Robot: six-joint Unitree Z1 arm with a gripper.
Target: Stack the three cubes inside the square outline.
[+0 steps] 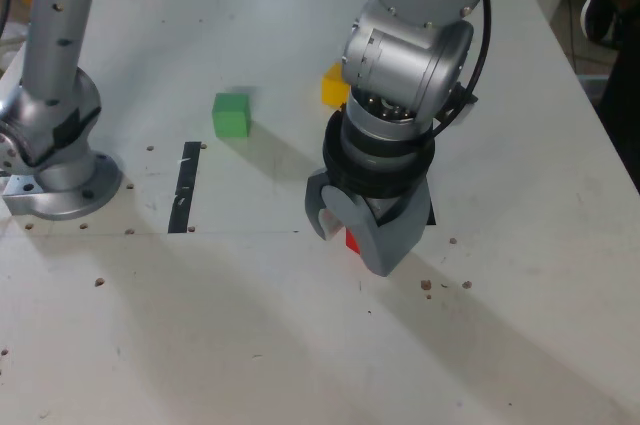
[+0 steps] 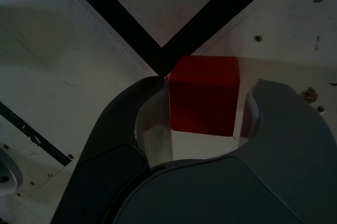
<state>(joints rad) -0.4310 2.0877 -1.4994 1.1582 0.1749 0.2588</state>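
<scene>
Red cube (image 2: pixel 202 95) between the 2 jaws of the gripper (image 2: pixel 205 103), jaws partly open and not yet gripping its sides, just outside a corner of the square outline (image 2: pixel 131 34), green cube (image 1: pixel 231 115) well apart

Grey Unitree arm (image 1: pixel 405 55): reaching steeply downward over the table. Grey two-jawed gripper (image 2: pixel 202 95): pointing down, jaws sitting partly open around the red cube (image 2: pixel 202 95).

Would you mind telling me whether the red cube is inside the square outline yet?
Not yet. In the wrist view the red cube sits between the gripper fingers, just outside a corner of the square outline, whose white interior is bare.
</scene>
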